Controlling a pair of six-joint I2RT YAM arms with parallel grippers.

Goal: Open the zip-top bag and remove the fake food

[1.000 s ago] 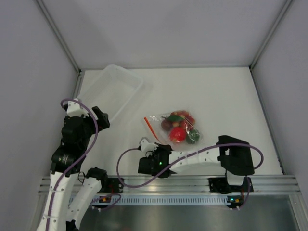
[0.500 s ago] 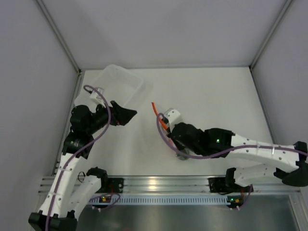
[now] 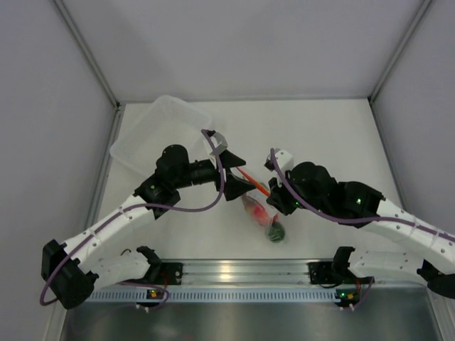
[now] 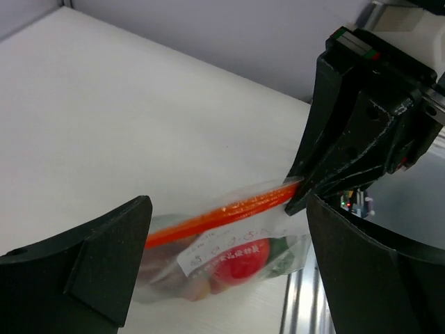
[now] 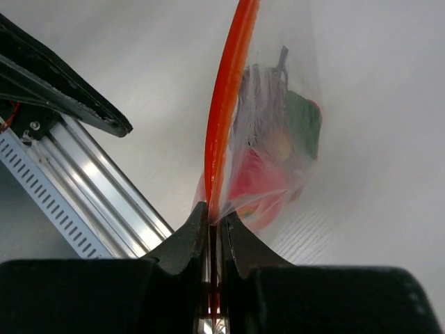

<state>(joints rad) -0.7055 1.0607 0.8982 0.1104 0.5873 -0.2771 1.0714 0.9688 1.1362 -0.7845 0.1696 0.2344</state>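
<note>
Zip-top bag (image 3: 261, 213) sat mid-table between your two arms, nearer the front rail (image 3: 234, 270) than the back wall.

Right gripper (image 5: 214, 226): fingers pressed together on one end of the orange zip strip (image 4: 229, 212). The right wrist view showed the strip running straight out from the pinch, with the clear pouch hanging off one side of it.

Left gripper (image 4: 228, 209): fingers spread wide, with the strip running across the gap between them. No pad was seen touching plastic, so nothing was gripped on that side.

Key relation: in the top view the strip's long axis ran slantwise from upper left to lower right, from your left gripper to your right one. The free end lay at the left fingers, and the left arm was plainly the nearer one to take it.

Fake food (image 4: 240, 261): all inside. A red piece sat under the label, and the green ball (image 3: 276, 232) was lowest, at the rail-side end. Whether the pouch touched the table (image 3: 334, 135) could not be told.

Judgement: zip not yet parted. Your left would need to close on one lip only, then draw away across the strip.

Room: open table toward the back and right. The translucent tub (image 3: 160, 131) stood well apart, behind the left arm. The rail was near the bag's low end, so there was little margin that way.
</note>
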